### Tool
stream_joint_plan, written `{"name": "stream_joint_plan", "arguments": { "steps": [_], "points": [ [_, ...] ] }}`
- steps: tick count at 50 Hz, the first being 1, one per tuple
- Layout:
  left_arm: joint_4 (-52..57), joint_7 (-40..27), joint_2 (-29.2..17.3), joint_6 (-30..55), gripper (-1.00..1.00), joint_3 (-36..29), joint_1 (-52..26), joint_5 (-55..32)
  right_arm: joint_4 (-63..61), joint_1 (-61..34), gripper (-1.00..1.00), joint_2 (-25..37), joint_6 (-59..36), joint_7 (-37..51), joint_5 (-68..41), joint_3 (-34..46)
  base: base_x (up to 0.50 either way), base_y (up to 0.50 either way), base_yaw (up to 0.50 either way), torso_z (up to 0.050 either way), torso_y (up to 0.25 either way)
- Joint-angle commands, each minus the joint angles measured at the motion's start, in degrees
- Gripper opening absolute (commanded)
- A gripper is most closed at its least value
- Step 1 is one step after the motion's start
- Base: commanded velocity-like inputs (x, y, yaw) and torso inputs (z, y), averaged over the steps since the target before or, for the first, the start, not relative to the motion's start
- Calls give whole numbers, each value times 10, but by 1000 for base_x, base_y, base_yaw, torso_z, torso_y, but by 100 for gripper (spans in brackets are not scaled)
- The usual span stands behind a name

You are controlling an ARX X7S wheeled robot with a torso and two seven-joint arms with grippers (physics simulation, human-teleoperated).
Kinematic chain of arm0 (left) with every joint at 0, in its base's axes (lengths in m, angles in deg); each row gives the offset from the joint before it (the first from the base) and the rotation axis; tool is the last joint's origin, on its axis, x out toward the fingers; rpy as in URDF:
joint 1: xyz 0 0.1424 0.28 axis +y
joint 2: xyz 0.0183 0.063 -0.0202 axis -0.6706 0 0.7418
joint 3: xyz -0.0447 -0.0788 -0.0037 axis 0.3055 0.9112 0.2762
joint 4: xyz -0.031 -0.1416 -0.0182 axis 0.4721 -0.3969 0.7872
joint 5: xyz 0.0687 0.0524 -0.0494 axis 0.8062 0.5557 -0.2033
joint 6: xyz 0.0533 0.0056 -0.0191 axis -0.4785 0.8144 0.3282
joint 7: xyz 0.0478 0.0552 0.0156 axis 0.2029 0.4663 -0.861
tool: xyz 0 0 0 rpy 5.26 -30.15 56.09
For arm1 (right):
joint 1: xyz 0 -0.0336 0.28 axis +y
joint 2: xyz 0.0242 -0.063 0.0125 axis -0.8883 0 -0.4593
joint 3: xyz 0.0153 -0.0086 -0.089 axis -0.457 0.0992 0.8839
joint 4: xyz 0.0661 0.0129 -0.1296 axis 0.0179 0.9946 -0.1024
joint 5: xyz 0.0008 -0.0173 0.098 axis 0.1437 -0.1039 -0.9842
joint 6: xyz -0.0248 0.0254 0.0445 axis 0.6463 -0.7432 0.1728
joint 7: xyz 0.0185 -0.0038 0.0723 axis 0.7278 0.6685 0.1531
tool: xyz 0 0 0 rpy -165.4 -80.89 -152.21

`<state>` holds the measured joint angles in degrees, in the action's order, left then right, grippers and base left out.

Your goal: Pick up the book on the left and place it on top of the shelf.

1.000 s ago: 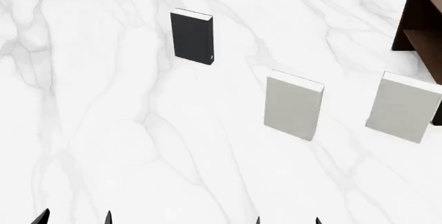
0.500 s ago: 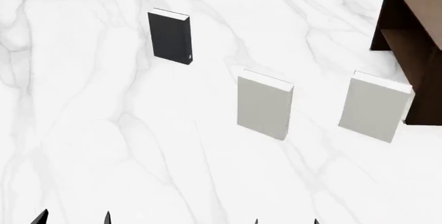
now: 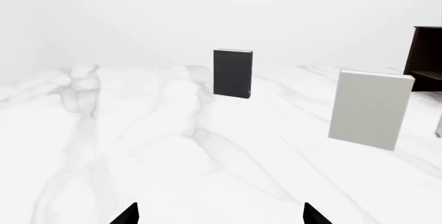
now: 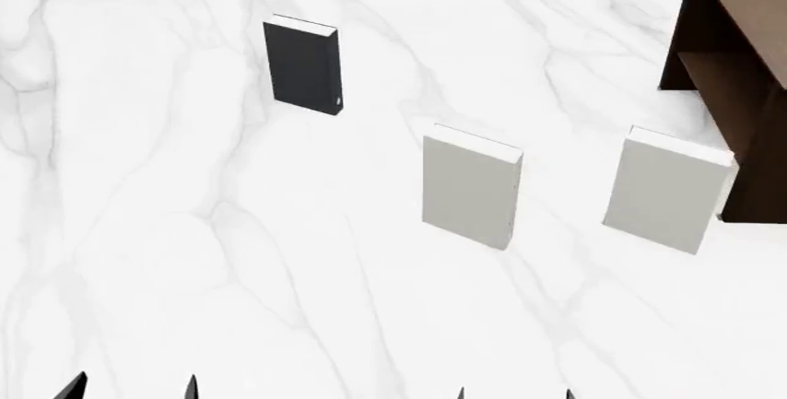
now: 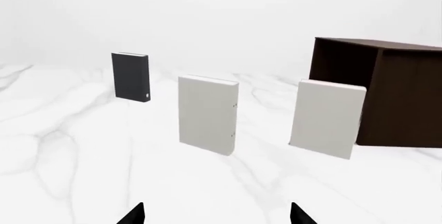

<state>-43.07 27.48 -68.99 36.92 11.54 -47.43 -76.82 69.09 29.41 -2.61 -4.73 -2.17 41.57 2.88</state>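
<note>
The book [image 4: 302, 67], black with white page edges, stands upright on the white marble surface at the far left; it also shows as the book [image 3: 233, 73] and the book [image 5: 130, 77]. The dark brown shelf [image 4: 735, 67] sits at the far right, also seen as the shelf [image 5: 383, 92] and, at the frame's edge, the shelf [image 3: 427, 53]. My left gripper [image 4: 133, 389] and right gripper [image 4: 514, 393] hang low at the near edge, far from the book. Both are open, only fingertips showing: left gripper [image 3: 220, 216], right gripper [image 5: 216, 214]. Nothing lies between the fingers.
Two light grey-white books stand upright: one in the middle [image 4: 470, 187] and one on the right [image 4: 665, 191], close in front of the shelf. They also show as the middle book [image 5: 207, 114] and the right book [image 5: 326, 118]. Marble surface [image 4: 246, 261] stretches between grippers and books.
From one second ago the head view shifted, so the books and shelf slid left in frame. Over the last half second nothing visibly moved.
</note>
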Motion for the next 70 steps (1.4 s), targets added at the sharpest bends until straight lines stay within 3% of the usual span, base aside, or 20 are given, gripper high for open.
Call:
{"name": "stream_joint_plan", "arguments": {
  "steps": [1,8,15,16,20,31,40,70],
  "points": [
    [-4,3,5,3,100,3,-1,11,-7,2,100,-3,-6,-9,1,-4,0,0,0,0,0],
    [18,-5,-3,30,100,-5,-3,5,-46,4,100,7,-34,-2,-5,5,0,0,0,0,0],
    [166,-21,-19,231,100,3,-61,-22,-221,-54,100,21,-261,-4,-49,-7,0,0,0,0,0],
    [191,-22,-23,275,100,3,-85,-26,-259,-80,100,23,-332,-12,-77,-16,0,0,0,0,0],
    [247,-22,-37,367,100,7,-140,-40,-317,-153,100,29,-467,2,-100,-25,0,0,0,0,0],
    [340,-27,-64,555,100,33,-291,-73,-383,-310,100,46,-620,36,-102,-34,0,0,0,0,0],
    [347,-29,-70,589,100,35,-333,-80,-400,-372,100,47,-691,38,-120,-47,0,0,0,0,0],
    [358,-32,-76,585,100,39,-327,-95,-400,-377,100,60,-689,54,-122,-20,0,-56,0,0,0]
  ]
}}
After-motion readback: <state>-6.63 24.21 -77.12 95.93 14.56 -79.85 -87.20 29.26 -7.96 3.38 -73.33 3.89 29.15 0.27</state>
